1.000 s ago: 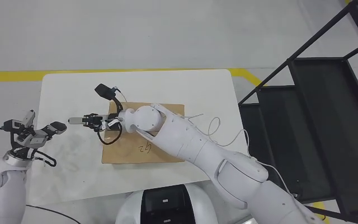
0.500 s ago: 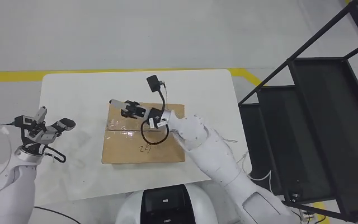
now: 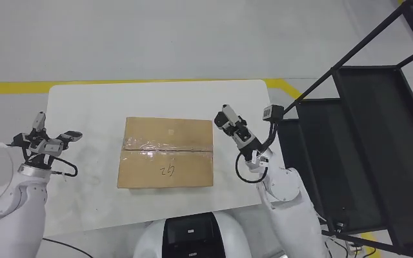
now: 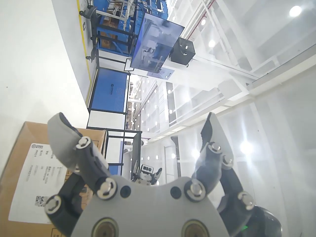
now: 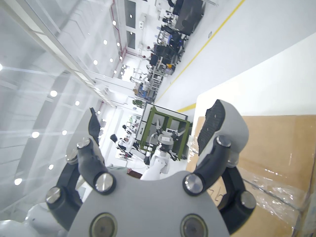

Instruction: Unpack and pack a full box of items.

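Top view, left claw (image 3: 55,128): fingers spread apart, holding nothing, over the left part of the bench (image 3: 90,103), apart from the box (image 3: 166,151).
Left wrist view, left claw (image 4: 134,122): both fingers wide apart, with the box (image 4: 30,131) beyond one finger.
Right claw (image 3: 227,117): fingers apart and holding nothing, just off the box's right edge.
Right wrist view, right claw (image 5: 155,110): spread wide, with the box (image 5: 271,149) close beside one finger.
Box: brown cardboard, shut, in the middle of the bench.
Tape seam (image 3: 168,149): clear tape runs across the lid.
Writing: a handwritten pen mark (image 3: 168,170) sits on the lid, near the robot's side.
White label (image 4: 34,171): stuck on a side of the box, its print too small to read.
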`<state>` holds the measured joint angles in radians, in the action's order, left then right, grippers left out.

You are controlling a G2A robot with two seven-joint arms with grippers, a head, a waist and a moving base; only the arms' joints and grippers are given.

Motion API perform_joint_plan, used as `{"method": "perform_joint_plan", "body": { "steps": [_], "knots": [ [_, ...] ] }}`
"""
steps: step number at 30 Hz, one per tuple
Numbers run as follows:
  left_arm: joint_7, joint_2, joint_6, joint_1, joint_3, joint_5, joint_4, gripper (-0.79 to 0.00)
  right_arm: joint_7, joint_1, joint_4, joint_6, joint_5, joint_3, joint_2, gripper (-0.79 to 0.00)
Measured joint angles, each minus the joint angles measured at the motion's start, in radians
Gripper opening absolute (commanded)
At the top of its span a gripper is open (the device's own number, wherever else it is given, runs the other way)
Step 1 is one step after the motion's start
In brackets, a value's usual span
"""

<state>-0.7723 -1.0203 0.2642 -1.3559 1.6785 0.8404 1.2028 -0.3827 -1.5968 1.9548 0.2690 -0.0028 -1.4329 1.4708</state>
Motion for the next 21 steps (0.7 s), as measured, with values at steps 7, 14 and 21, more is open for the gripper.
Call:
{"method": "perform_joint_plan", "body": {
  "steps": [7,14,21],
  "knots": [
    [0.003,0.0,0.0,0.0,0.0,-0.003,0.003,0.0,-0.001,0.001,-0.001,-0.002,-0.002,0.001,0.0,0.0],
    [0.003,0.0,0.0,0.0,0.0,-0.003,0.003,-0.001,-0.001,0.001,-0.001,-0.002,-0.002,0.001,0.0,-0.001],
    [0.003,0.0,0.0,0.0,0.0,-0.003,0.003,-0.001,-0.001,0.001,-0.001,-0.002,-0.002,0.001,0.0,0.0]
  ]
}}
